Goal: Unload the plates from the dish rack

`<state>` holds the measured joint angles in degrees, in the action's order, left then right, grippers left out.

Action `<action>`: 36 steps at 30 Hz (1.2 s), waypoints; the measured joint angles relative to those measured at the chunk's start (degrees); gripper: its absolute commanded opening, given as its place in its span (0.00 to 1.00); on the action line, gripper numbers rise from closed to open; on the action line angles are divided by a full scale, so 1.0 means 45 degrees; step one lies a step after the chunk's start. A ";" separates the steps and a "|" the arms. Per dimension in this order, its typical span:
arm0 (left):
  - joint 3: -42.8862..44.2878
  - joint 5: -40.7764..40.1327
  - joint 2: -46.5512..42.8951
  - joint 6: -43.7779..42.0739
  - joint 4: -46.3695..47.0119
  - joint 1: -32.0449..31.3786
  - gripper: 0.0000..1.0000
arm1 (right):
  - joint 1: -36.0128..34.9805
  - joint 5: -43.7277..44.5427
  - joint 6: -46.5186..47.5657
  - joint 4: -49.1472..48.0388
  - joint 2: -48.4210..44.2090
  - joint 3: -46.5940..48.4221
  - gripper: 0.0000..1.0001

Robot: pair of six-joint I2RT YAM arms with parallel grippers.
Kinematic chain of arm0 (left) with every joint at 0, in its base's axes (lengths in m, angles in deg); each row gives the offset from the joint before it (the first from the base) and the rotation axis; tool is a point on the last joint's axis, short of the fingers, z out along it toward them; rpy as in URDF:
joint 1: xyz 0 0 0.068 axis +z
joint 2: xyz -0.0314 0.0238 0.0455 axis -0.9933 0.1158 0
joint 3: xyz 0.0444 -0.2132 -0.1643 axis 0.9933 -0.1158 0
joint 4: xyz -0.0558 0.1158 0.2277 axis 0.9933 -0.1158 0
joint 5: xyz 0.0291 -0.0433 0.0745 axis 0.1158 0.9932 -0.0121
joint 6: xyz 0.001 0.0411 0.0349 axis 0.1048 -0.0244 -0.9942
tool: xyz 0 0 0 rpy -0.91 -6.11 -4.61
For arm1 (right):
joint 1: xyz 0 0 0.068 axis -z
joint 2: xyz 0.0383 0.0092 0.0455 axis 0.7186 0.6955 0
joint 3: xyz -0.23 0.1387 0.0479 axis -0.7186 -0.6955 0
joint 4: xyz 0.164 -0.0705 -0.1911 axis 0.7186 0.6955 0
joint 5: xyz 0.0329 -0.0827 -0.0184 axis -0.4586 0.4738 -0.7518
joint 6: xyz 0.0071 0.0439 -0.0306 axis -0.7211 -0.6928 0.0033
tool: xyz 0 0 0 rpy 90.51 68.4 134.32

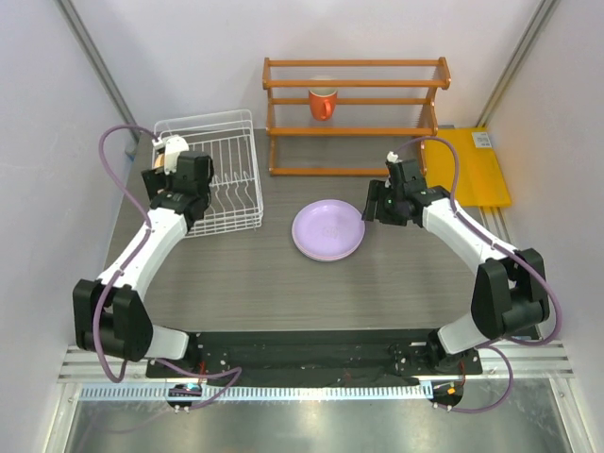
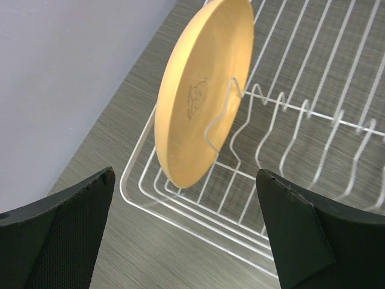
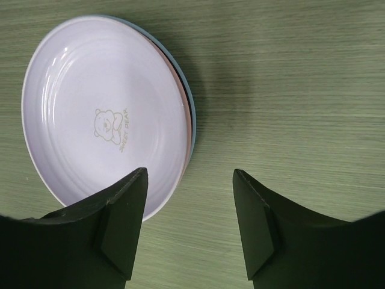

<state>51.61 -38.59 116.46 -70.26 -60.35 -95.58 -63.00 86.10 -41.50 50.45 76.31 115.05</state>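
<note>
We see the white wire dish rack (image 2: 301, 120) holding 1 plate: the orange-yellow plate (image 2: 201, 90) stands on edge against an upright divider near the rack's corner. The left gripper (image 2: 185, 180) hovers near it, fingers wide apart, gripping nothing. On the table (image 1: 264, 274) 3 plates lie stacked: the lilac plate (image 3: 102, 114) on top, with the pink plate (image 3: 188, 120) and the light blue plate (image 3: 171, 58) showing only rims beneath. The right gripper (image 3: 189, 174) hangs over the stack's edge, fingers apart and empty. The orange wooden shelf (image 1: 354, 132) holds 1 orange mug (image 1: 322, 102).

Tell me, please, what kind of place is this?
Likely a robot test cell, not a home kitchen: left arm and right arm bolted to a table, bare walls, a lone dish rack.
</note>
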 measured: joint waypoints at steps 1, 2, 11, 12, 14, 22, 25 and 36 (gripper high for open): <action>0.0000 -0.0165 0.0165 -0.0068 0.0097 0.0005 0.97 | 0.0044 0.0078 0.0053 0.0034 -0.0151 0.0010 0.64; 0.0000 -0.0374 0.0389 -0.0160 0.0204 0.0010 0.96 | 0.0083 0.0121 0.0097 0.0034 -0.0238 0.0029 0.64; 0.0296 -0.1744 0.2302 -0.0787 0.0554 0.0311 0.67 | 0.0355 0.0214 0.0233 0.0112 -0.0253 0.0068 0.63; 0.0374 -0.1865 0.2395 -0.0811 0.0544 0.0330 0.63 | 0.0389 0.0214 0.0248 0.0117 -0.0248 0.0068 0.63; 0.0515 -0.2123 0.2472 -0.0918 0.0593 0.0345 0.53 | 0.0427 0.0214 0.0277 0.0117 -0.0248 0.0068 0.63; 0.0772 -0.2545 0.2467 -0.1107 0.0690 0.0602 0.32 | 0.0651 0.0185 0.0432 0.0121 -0.0189 0.0068 0.63; 0.0772 -0.2584 0.2472 -0.1107 0.0690 0.0787 0.33 | 0.0690 0.0170 0.0471 0.0117 -0.0189 0.0063 0.63; 0.0942 -0.2574 0.3123 -0.1088 0.0695 0.1156 0.21 | 0.0840 0.0155 0.0510 0.0121 -0.0189 0.0034 0.63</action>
<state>55.85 -50.18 130.52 -75.16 -57.22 -90.37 -59.21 86.80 -39.21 51.00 75.46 115.20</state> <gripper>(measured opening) 0.332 0.635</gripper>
